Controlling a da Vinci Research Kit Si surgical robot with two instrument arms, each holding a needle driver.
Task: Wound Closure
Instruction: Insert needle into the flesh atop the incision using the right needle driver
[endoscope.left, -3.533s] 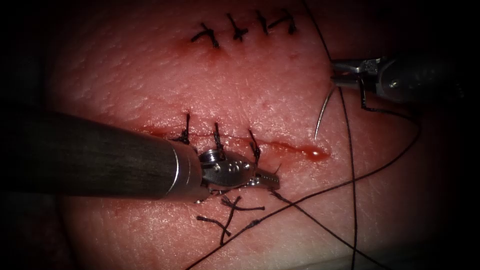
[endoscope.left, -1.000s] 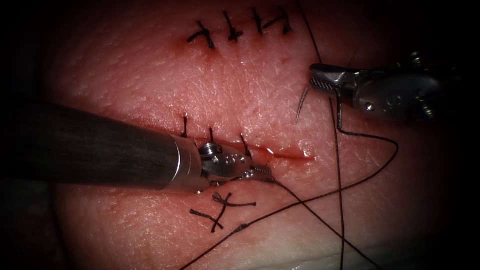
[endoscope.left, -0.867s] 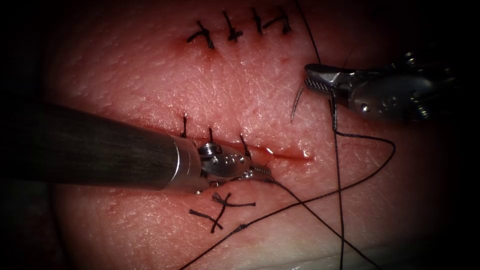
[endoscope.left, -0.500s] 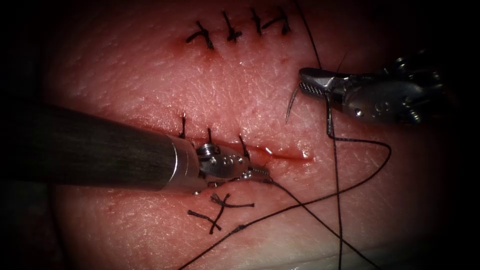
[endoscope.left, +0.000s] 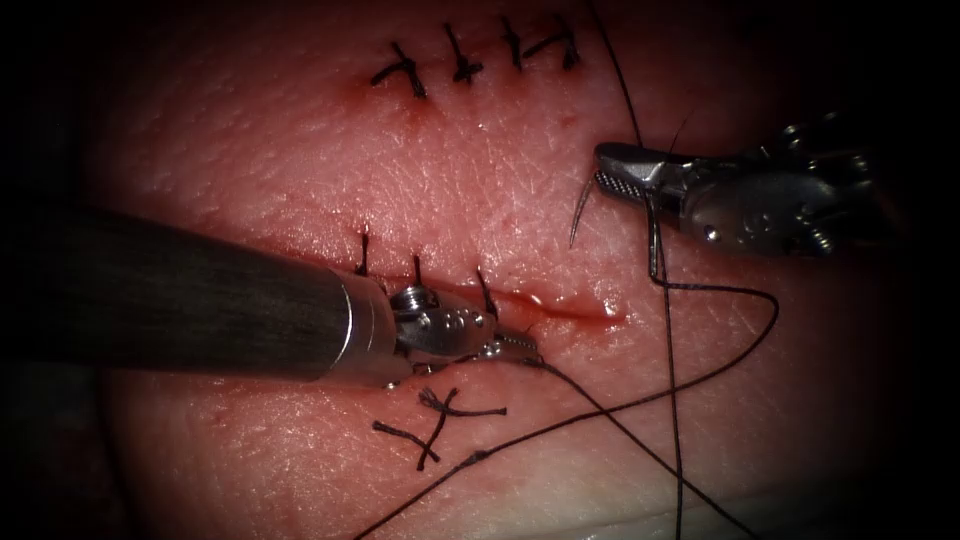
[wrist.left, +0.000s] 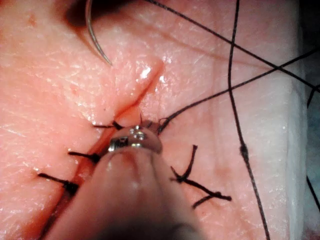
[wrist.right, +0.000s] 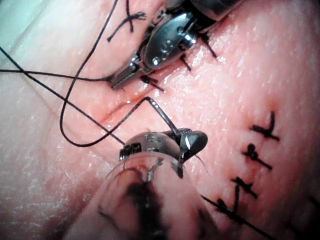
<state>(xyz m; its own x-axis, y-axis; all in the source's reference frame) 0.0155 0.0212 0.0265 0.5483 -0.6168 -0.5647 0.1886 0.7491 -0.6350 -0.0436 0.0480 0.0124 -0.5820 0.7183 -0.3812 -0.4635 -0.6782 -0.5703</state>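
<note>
Three stitches cross the cut (endoscope.left: 500, 300); its right end gapes, unclosed. Above that end the right tool (endoscope.left: 605, 178) clamps the needle (endoscope.left: 578, 215), clear of tissue (endoscope.left: 500, 180). The left tool (endoscope.left: 520, 345), closed, grips thread (endoscope.left: 620, 405) beside the cut.

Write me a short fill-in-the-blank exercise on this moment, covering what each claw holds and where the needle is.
1. The right claw is shut on the ____, gripping it around its middle.
2. The needle hangs free above the tissue, with its tip pointing down, on the ____ end of the cut.
3. The left claw is shut on the ____, just below the cut.
4. Along the cut, ____ stitches are already placed.

Missing words: needle; right; thread; three
</note>
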